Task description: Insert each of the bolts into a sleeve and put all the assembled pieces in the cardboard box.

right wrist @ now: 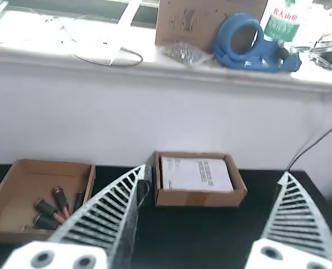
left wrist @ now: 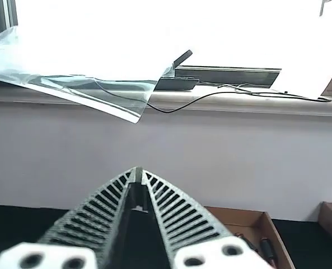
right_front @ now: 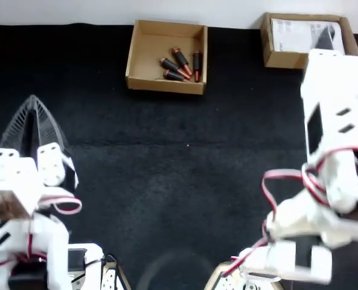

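Four assembled pieces (right_front: 177, 65), each a black sleeve with an orange bolt end showing, lie inside the cardboard box (right_front: 146, 53) at the far edge of the table. They sit together in the half of the box nearer the second box. Three lie close beside one another at slightly different angles, and the fourth lies along the box wall. The right wrist view shows the same cluster (right wrist: 52, 210) on the floor of the box (right wrist: 14, 193). The left wrist view catches one corner of the box (left wrist: 254, 219), with dark pieces (left wrist: 251, 243) just visible inside.

The second box (right_front: 276, 59), also cardboard, stands well apart at the far right corner and holds a printed sheet of paper (right_front: 303, 31) lying flat (its print is too small to make out). It sits just beyond the right arm's fingers in that arm's own wrist view (right wrist: 200, 197).

The black table covering (right_front: 185, 163) runs between the boxes and the arms.

The left gripper (right_front: 33, 101) is at the near left, well short of the box. Its ribbed fingers are pressed together to a point with nothing between them, as its wrist view confirms (left wrist: 136, 175). The right gripper (right wrist: 214, 174) is spread wide with nothing in it, and its fingers (right wrist: 112, 210) stand far apart above the table. In the high view the right arm (right_front: 332, 151) is on the near right side.
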Robot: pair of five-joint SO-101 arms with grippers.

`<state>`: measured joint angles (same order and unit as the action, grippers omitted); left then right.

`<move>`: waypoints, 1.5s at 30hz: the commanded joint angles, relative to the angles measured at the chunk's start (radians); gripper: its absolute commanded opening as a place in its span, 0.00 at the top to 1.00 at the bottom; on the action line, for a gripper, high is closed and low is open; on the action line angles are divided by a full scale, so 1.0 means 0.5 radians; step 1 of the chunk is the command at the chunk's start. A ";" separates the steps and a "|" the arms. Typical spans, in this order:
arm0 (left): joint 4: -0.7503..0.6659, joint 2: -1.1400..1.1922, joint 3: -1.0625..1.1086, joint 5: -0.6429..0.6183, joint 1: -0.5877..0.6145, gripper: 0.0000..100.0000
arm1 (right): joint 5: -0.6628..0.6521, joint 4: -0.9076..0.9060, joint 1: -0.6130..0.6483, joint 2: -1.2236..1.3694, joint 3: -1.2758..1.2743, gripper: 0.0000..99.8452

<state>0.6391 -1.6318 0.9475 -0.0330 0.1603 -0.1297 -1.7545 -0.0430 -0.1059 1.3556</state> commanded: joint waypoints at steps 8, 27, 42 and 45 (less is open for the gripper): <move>0.006 -0.358 0.265 0.141 0.063 0.99 | 0.052 -0.011 0.149 -1.453 -2.260 0.68; 0.003 -0.358 1.109 0.141 0.066 0.99 | 0.049 1.266 0.382 -2.552 -5.126 0.68; 0.276 -0.351 1.493 0.141 0.060 0.99 | 0.046 0.996 0.456 -2.785 -5.590 0.69; 0.485 -0.354 1.493 0.141 0.069 0.99 | 0.046 0.996 0.462 -2.785 -5.590 0.77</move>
<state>0.8063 -1.7837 1.6778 0.0315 0.1834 -0.1082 -1.2513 0.1780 -1.4868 -1.4385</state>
